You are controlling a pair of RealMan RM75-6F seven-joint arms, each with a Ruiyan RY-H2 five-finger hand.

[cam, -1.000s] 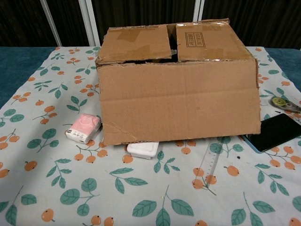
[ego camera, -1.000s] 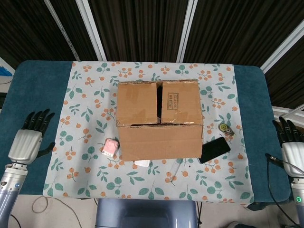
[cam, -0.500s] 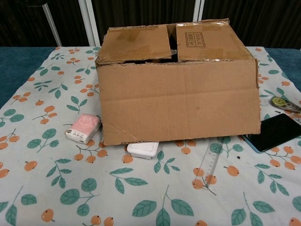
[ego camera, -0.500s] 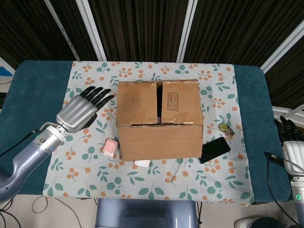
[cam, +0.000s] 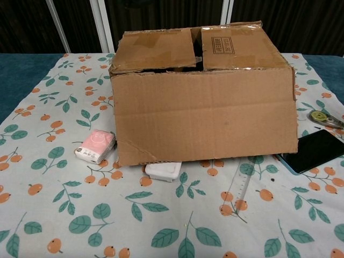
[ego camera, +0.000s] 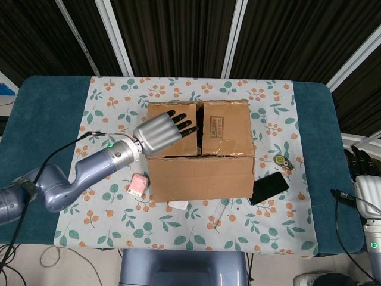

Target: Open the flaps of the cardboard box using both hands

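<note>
Left hand (ego camera: 162, 130) above cardboard box (ego camera: 199, 149), fingers (ego camera: 181, 123) spread, empty, positioned to catch left flap (ego camera: 172, 130); right hand (ego camera: 363, 179) idle at desk edge, fingers apart.

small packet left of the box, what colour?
Pink with a white edge; the packet shows best in the chest view, beside the cardboard box.

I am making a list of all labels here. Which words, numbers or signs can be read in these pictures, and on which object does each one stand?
Printed rectangular stamp on the right top flap of the cardboard box: lines of text, too small and blurred to read.
Pink packet: a small round mark, not legible.
No other text shows.
</note>
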